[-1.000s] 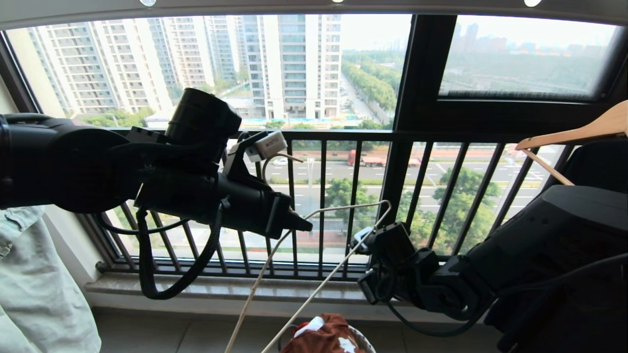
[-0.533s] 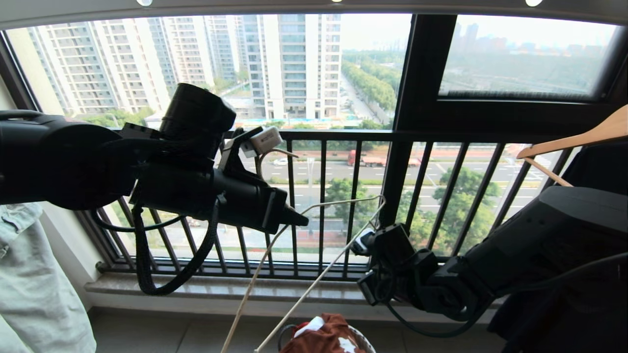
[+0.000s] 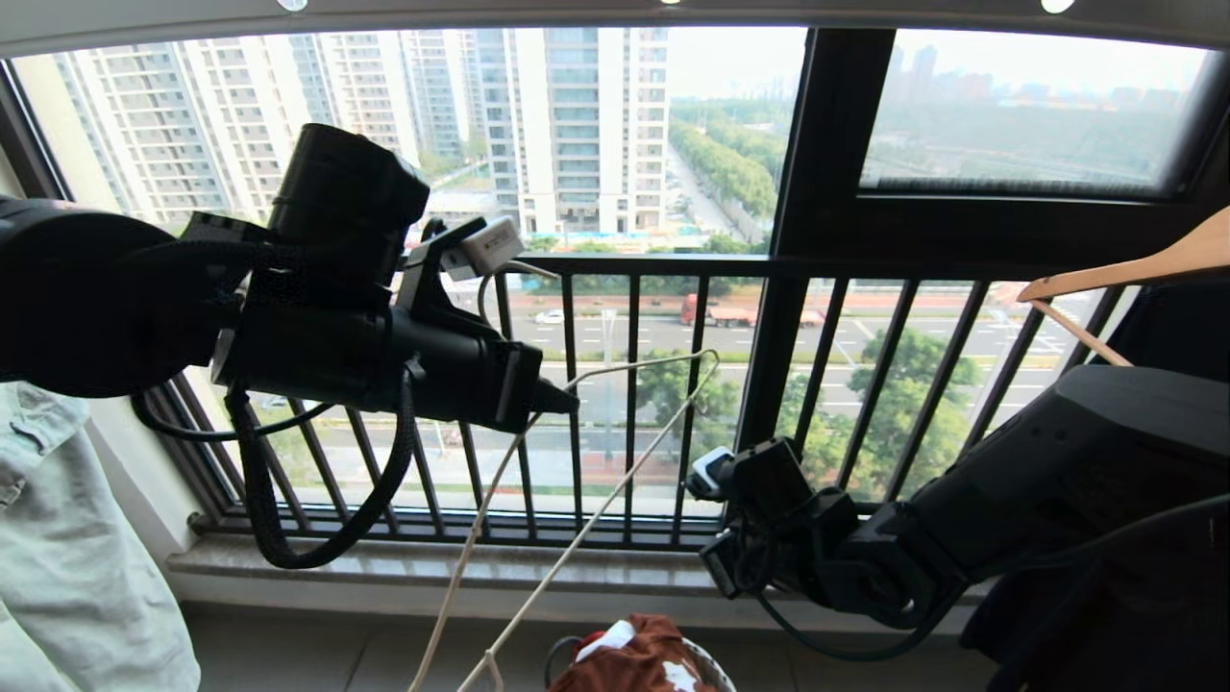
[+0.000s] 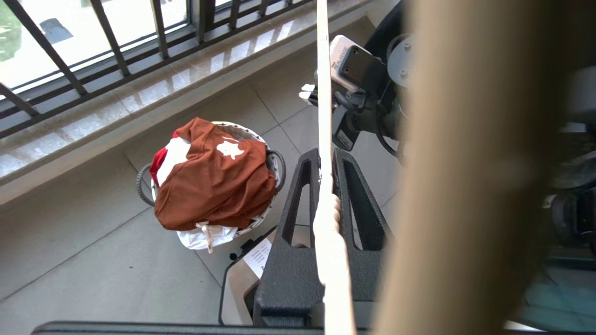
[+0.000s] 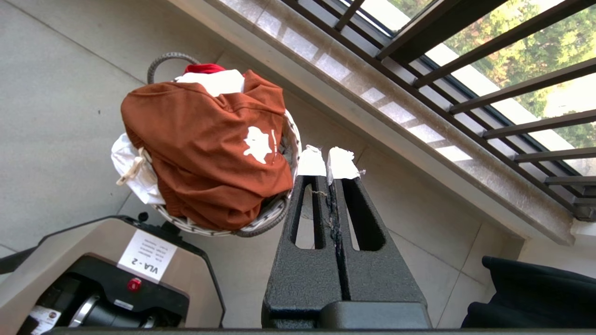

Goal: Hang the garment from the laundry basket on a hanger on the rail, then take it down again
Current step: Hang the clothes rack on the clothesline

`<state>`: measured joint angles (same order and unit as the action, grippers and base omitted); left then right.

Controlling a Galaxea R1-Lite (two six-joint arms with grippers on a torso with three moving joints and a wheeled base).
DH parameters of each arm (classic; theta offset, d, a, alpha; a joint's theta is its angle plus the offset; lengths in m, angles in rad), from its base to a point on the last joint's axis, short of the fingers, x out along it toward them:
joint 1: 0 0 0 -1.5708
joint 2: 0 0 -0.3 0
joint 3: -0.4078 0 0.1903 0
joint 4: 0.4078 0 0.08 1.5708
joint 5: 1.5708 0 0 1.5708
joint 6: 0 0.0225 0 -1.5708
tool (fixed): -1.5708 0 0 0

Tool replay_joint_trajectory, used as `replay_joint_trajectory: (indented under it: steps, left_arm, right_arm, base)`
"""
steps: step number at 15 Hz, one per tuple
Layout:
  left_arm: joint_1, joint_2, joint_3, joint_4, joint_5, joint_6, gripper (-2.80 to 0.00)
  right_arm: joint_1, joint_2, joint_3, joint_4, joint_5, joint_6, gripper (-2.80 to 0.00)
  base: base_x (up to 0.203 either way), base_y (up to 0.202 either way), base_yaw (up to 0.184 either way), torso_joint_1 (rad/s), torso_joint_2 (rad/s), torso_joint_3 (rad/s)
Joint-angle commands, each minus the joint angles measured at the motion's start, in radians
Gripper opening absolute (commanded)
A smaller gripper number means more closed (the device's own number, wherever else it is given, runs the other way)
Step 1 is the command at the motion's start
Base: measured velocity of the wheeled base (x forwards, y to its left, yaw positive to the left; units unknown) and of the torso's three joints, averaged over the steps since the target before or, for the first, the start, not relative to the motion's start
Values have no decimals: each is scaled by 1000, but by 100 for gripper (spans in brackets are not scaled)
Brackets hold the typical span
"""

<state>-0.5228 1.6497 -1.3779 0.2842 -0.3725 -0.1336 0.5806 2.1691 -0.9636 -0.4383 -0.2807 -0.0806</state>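
The rust-brown garment lies heaped over the small round laundry basket on the floor by the window; its white print faces up. My left gripper is up in front of the balustrade, shut on the neck of the cream hanger. The hanger's hook points right and its thin arms slope down toward the basket. In the left wrist view the wire runs between the closed fingers. My right gripper hangs shut and empty beside the basket. The grey rail spans the top.
Pale jeans hang at the far left. A light-wood hanger juts in at the right above the right arm. The black balustrade and stone sill stand ahead. My base is next to the basket.
My left arm has risen and drawn left with the hanger, so the hanger's shoulder end has lifted away from the right wrist. The right arm and the garment have not moved.
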Motion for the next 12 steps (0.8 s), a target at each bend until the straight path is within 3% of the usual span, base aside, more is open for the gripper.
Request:
replay_joint_trajectory:
  steps: [1,9,12]
  left_arm:
    - [0,-11,0,1,6,-1,-280]
    - [1,-43,45,1,80,-4,-280]
    - [2,-98,110,1,183,-29,-280]
  right_arm:
    - [1,1,0,-3,-2,-1,-280]
    - [15,-19,8,-3,-2,-10,-280]
    - [15,-23,8,-3,-2,-10,-280]
  base:
    - [0,0,0,0,0,0]
    - [0,0,0,0,0,0]
    - [0,0,0,0,0,0]
